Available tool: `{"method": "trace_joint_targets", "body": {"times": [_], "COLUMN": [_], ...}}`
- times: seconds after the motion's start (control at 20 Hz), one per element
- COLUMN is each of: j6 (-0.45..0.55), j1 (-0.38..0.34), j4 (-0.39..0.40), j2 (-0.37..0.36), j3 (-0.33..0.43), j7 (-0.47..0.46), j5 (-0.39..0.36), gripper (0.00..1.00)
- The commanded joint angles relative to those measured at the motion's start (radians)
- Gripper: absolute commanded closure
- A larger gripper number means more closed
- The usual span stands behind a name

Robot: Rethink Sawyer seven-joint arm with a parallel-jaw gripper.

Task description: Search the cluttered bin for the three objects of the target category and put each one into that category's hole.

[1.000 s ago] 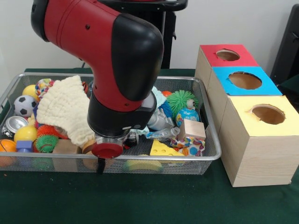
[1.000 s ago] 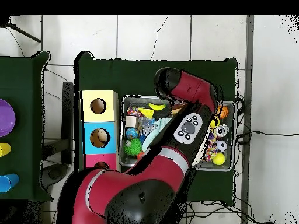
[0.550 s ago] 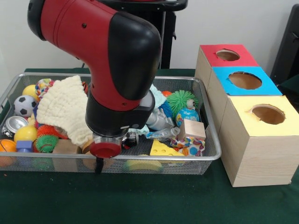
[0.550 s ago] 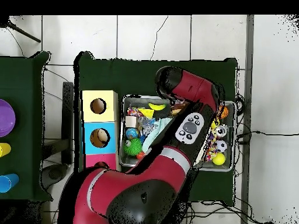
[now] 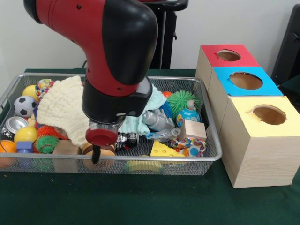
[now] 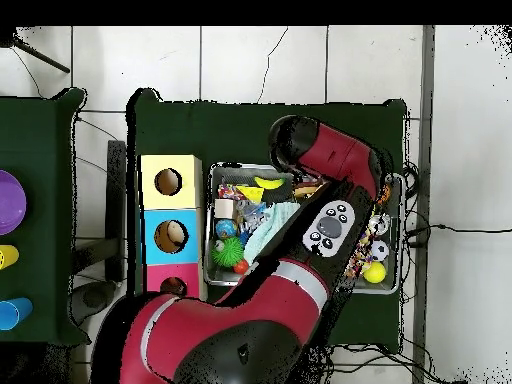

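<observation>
My gripper (image 5: 96, 154) hangs at the wire bin's (image 5: 206, 154) front edge; whether it is spread or pressed together, I cannot tell. Beside it lie a toy burger and a brown block (image 5: 192, 129).

You saw a red-and-black arm (image 5: 112, 61) over a silver mesh bin (image 5: 187, 165) on green cloth (image 5: 140, 201); at three o'clock, wooden boxes topped red (image 5: 228, 55), blue (image 5: 245, 80) and yellow (image 5: 267, 115); at nine o'clock, a black-and-white soccer ball (image 5: 24, 106) and cream knit cloth (image 5: 61, 110).
</observation>
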Motion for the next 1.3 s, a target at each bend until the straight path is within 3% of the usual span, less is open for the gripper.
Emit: {"method": "trace_joint_targets", "body": {"times": [0.05, 0.75, 1.3], "j6": [0.147, 0.169, 0.106], "j1": [0.006, 0.011, 0.016], "j4": [0.042, 0.049, 0.096], "j2": [-0.034, -0.029, -0.026], "j3": [0.047, 0.087, 0.111], "j7": [0.131, 0.126, 0.107], "j5": [-0.040, -0.028, -0.027], "gripper": [0.00, 0.00, 0.00]}}
